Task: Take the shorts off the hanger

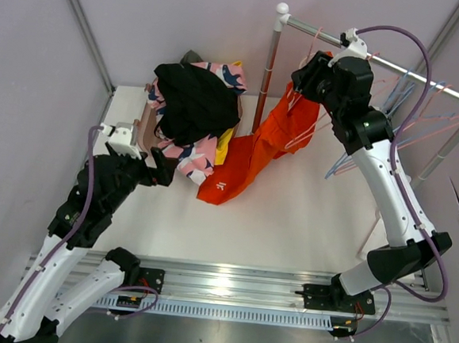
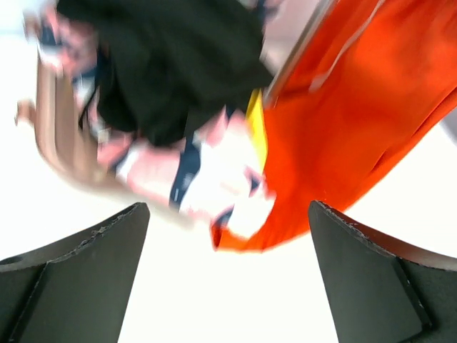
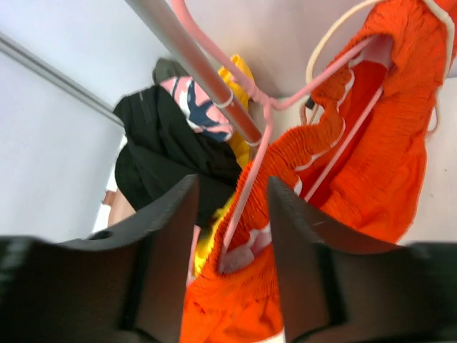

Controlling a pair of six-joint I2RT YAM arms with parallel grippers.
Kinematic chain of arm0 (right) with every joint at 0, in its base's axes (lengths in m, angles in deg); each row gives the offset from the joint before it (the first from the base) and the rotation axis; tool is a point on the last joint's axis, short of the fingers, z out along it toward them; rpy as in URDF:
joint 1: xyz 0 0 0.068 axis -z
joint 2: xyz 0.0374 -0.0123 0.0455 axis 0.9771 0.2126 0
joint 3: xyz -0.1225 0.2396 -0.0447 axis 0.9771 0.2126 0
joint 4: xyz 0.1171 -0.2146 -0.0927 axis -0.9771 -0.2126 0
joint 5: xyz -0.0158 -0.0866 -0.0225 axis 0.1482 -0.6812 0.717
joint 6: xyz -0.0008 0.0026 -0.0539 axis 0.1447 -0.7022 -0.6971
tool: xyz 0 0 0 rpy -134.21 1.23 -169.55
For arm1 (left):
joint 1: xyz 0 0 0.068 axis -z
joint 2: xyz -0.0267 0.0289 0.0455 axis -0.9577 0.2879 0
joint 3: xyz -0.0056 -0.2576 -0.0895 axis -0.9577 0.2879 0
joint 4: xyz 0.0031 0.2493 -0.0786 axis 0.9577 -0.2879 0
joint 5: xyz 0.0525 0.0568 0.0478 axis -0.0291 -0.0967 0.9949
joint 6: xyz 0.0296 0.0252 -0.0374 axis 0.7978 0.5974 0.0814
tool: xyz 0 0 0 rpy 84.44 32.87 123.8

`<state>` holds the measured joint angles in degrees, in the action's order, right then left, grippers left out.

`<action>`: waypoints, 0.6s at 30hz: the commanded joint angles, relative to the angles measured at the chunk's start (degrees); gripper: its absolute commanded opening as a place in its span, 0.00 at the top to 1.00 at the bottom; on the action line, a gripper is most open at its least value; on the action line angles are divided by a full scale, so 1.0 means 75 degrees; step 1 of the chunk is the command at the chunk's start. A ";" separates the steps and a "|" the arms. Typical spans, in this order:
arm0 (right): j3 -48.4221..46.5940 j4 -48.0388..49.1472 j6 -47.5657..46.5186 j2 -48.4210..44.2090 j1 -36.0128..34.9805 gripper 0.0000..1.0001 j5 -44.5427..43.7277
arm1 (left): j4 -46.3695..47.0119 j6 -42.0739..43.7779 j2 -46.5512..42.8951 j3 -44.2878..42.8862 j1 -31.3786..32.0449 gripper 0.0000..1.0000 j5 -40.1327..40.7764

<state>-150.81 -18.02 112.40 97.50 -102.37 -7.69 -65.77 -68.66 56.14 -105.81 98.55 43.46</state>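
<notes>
The orange shorts (image 1: 251, 153) hang by the waistband from a pink hanger (image 3: 250, 168) on the rack rail (image 1: 396, 69), and their legs drape down to the table. My right gripper (image 1: 298, 88) is open at the waistband (image 3: 300, 153). The hanger wire and the waistband edge lie between its jaws without being clamped. The black shorts (image 1: 194, 97) lie on top of a pile with the pink patterned shorts (image 1: 192, 159) and the yellow shorts (image 1: 225, 141). A bit of olive cloth (image 1: 192, 56) shows behind. My left gripper (image 1: 163, 166) is open and empty, held up beside the pile (image 2: 178, 86).
The pile sits in a brown basket (image 1: 147, 127) at the table's back left. Several empty pink and blue hangers (image 1: 413, 114) hang at the right of the rail. The rack's upright post (image 1: 267, 71) stands just left of the orange shorts.
</notes>
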 commanded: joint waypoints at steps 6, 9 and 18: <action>-0.0035 0.0809 0.0206 0.0487 -0.0347 0.60 -0.0520 | -0.0900 -0.0297 -0.0670 0.0376 -0.0007 0.01 -0.0451; -0.0140 0.0774 0.0218 0.0593 -0.0464 0.58 -0.0683 | -0.1017 -0.0250 -0.0740 0.0271 -0.0007 0.01 -0.0451; -0.0176 0.0551 0.0148 0.0384 -0.0663 0.43 -0.1094 | -0.0936 -0.0226 -0.0858 0.0586 -0.0007 0.01 -0.0439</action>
<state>-150.46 -14.98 113.65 102.72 -107.09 -13.77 -73.81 -70.06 50.37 -102.96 98.55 41.54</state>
